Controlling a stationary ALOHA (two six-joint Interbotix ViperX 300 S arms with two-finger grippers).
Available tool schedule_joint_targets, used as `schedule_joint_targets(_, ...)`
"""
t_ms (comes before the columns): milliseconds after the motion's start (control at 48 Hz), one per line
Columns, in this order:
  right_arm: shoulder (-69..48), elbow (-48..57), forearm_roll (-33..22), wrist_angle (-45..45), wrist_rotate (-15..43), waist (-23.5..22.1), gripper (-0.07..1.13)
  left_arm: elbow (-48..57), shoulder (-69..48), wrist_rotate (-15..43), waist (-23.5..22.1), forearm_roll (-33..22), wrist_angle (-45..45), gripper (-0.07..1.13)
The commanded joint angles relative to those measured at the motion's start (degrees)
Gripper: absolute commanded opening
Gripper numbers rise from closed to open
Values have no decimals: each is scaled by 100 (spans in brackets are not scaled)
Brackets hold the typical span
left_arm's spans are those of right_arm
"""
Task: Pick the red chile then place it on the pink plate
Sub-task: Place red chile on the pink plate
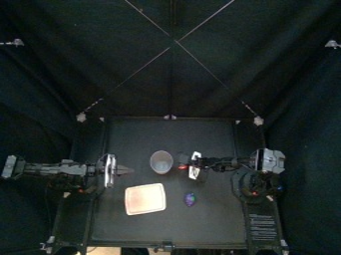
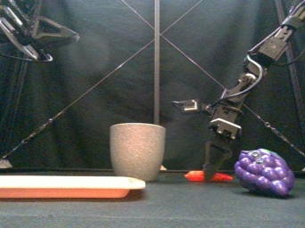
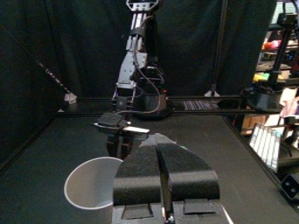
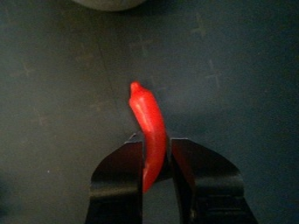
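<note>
The red chile [image 4: 145, 122] lies on the black table right of the tall grey cup [image 2: 137, 151]; in the front view the chile [image 2: 210, 176] sits between the cup and a purple grape bunch. My right gripper [image 4: 158, 168] comes down on the chile's rear end, jaws shut on it from both sides, and the chile still touches the table. The pink plate [image 2: 66, 185] lies empty at the front left, and in the top view the plate [image 1: 143, 200] is in front of the cup. My left gripper [image 3: 163, 179] rests raised at the left, shut and holding nothing.
The purple toy grape bunch [image 2: 265, 171] stands just right of the chile, close to the right gripper [image 2: 215, 167]. The grey cup [image 1: 162, 161] stands between the two arms, behind the plate.
</note>
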Motion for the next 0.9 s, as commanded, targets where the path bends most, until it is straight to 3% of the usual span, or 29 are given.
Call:
schedule_joint_targets(21, -334, -316, 141, 88, 0, 334, 41, -70, 9, 9, 18, 18, -18, -3)
schedule_joint_targets(479, -176, -1951, 97, 536, -18, 1723, 42, -62, 18, 9, 26, 18, -18, -3)
schedule_joint_targets(896, 1389, -3753, 105, 439, 0, 2162, 45, -62, 0, 9, 26, 18, -18, -3)
